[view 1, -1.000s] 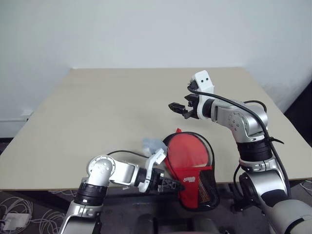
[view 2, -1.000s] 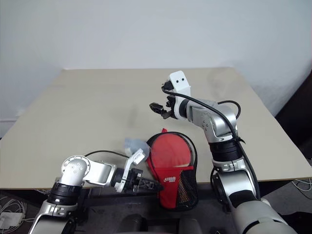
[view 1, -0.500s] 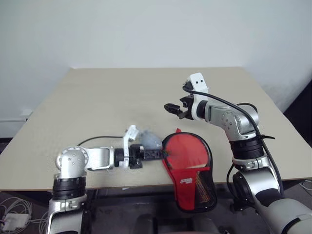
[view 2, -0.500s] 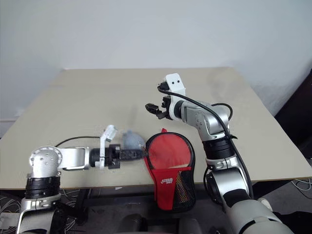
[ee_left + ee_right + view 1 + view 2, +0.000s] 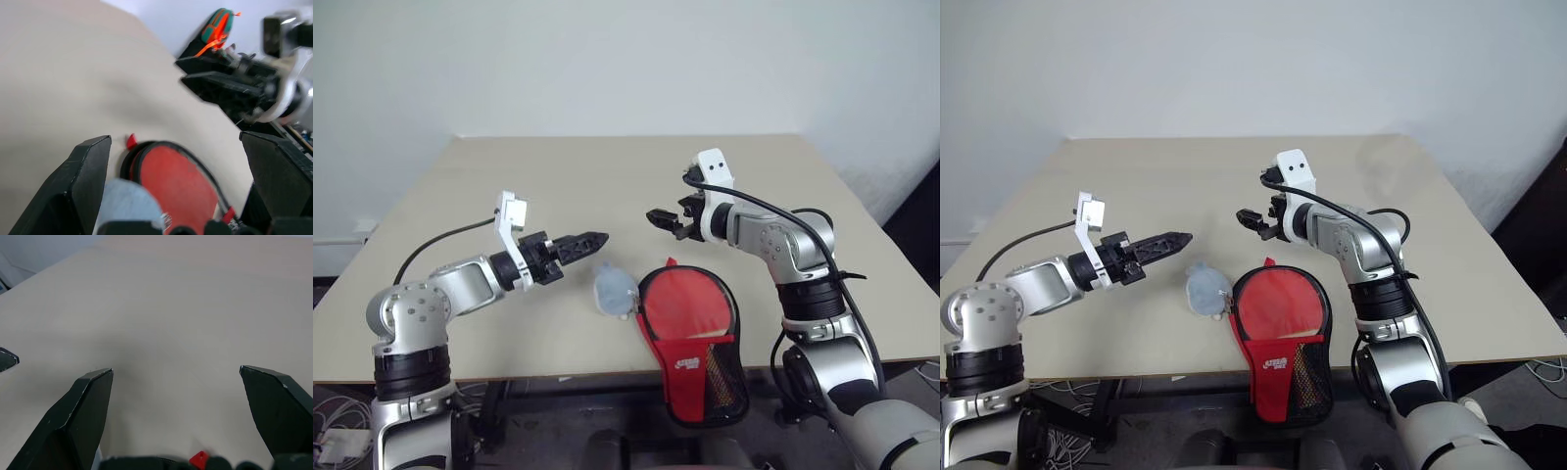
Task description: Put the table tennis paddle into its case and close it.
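Beige laminate forms the table (image 5: pixel 509 186) over which both arms are held. The left gripper (image 5: pixel 597 238) is carried on a bent arm above the table's left half, pointing roughly level toward the right; its 2 black fingers are shown spread wide and empty in the left wrist view. The right gripper (image 5: pixel 656 216) is held over the middle of the table, pointing left and slightly down, its 2 fingers likewise spread and empty. The case (image 5: pixel 690 328) lies at the near table edge, below and between the 2 grippers, touched by neither; its round red face is bordered by a black zipper rim, and its narrow end with black mesh overhangs the edge. A pale blue-grey plastic bag (image 5: pixel 613 290), crumpled, lies just beside the case's left rim.
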`<state>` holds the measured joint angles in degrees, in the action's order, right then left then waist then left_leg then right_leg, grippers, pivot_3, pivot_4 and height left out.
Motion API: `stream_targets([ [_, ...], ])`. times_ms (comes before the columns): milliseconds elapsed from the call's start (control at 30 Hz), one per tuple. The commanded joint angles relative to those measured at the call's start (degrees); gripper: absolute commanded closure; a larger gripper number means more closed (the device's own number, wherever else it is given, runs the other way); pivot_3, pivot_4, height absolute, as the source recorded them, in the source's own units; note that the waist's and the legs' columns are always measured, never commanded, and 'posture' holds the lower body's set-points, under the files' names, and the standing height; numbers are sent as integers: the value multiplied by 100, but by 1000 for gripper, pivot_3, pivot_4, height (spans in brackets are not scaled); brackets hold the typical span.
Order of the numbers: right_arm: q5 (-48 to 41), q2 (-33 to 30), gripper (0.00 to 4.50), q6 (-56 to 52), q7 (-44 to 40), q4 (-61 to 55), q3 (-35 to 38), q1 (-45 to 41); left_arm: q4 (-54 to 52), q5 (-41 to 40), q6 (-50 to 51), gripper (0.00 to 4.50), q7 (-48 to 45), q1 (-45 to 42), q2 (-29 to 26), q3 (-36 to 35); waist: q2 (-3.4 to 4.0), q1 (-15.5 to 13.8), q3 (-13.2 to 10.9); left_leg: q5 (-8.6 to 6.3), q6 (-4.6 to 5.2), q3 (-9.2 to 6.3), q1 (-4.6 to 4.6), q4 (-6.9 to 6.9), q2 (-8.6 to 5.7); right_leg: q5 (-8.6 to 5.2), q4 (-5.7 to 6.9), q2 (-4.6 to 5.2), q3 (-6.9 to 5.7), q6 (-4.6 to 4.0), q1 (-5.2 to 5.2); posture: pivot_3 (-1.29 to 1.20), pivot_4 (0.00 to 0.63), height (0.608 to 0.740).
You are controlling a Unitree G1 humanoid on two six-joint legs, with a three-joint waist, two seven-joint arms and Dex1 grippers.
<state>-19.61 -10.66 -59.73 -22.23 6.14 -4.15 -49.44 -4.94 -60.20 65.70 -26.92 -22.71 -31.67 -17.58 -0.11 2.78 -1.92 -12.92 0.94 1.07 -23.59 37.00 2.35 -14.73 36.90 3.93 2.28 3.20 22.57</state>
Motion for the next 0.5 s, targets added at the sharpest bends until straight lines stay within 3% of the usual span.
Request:
stream_targets([
  [33, 27, 19, 0, 138, 24, -157, 40, -33, 113, 239, -287, 38, -22, 41, 259, 145, 0, -6, 0, 0, 0, 0, 0, 1, 0, 0, 0, 0, 0, 0, 0, 0, 0, 740],
  [267, 61, -66, 0, 136, 37, -247, 101, 125, 598, 699, -626, 38, 197, 322, 979, 287, -1, -4, 0, 0, 1, 0, 0, 0, 2, 1, 1, -2, 1, 0, 1, 0, 0, 740],
  [500, 58, -70, 0, 116, 109, -326, 127, 220, 1171, 1015, -724, 38, 493, 319, 1305, 147, -2, -2, 0, 0, 1, -1, 0, 1, 1, 0, 1, -2, 1, 0, 0, 0, 0, 740],
])
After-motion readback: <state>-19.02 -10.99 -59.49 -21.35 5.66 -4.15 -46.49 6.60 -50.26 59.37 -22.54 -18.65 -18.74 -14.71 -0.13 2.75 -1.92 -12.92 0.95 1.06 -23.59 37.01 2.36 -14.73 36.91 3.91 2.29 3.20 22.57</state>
